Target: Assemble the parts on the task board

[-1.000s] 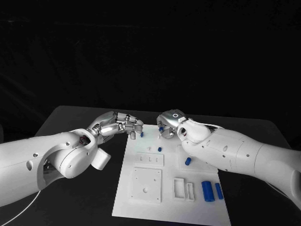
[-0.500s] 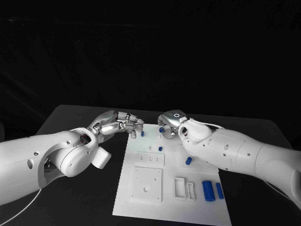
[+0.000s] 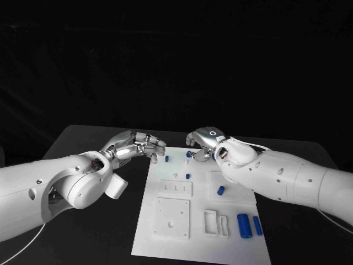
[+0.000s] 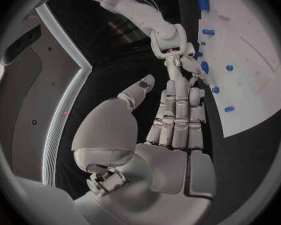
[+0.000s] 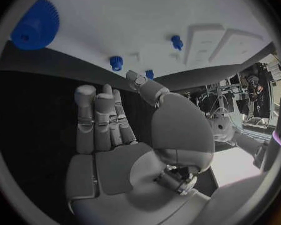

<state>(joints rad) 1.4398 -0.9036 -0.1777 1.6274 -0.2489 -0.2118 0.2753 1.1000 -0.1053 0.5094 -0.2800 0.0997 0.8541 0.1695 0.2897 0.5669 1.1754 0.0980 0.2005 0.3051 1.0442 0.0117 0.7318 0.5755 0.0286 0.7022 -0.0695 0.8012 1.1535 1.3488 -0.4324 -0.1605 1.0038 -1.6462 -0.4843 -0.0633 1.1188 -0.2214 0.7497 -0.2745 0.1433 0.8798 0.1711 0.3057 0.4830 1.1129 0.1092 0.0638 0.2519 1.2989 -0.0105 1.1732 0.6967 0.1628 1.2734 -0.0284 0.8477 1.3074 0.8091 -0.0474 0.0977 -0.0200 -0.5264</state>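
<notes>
The white task board (image 3: 199, 221) lies in the middle of the table. Small blue pegs (image 3: 167, 158) (image 3: 187, 175) stand near its far end, and a blue part (image 3: 220, 190) sits mid-board. Two blue cylinders (image 3: 242, 222) lie at its near right. My left hand (image 3: 140, 146) hovers at the board's far left corner, fingers together and thumb apart, holding nothing (image 4: 175, 120). Over the far edge my right hand (image 3: 203, 143) has its fingers stretched out and is empty (image 5: 109, 130). Its thumb tip is close to a blue peg (image 5: 150, 74). A ridged blue part (image 5: 33, 19) lies further along the board.
Raised white blocks and slotted plates (image 3: 173, 215) (image 3: 215, 221) take up the board's near half. Black table (image 3: 97, 243) surrounds the board on all sides. The two hands are close together at the far end, a narrow gap between them.
My right hand has barely moved, a blue peg still in view beside it. The left hand has barely moved. The parts on the board have not moved.
</notes>
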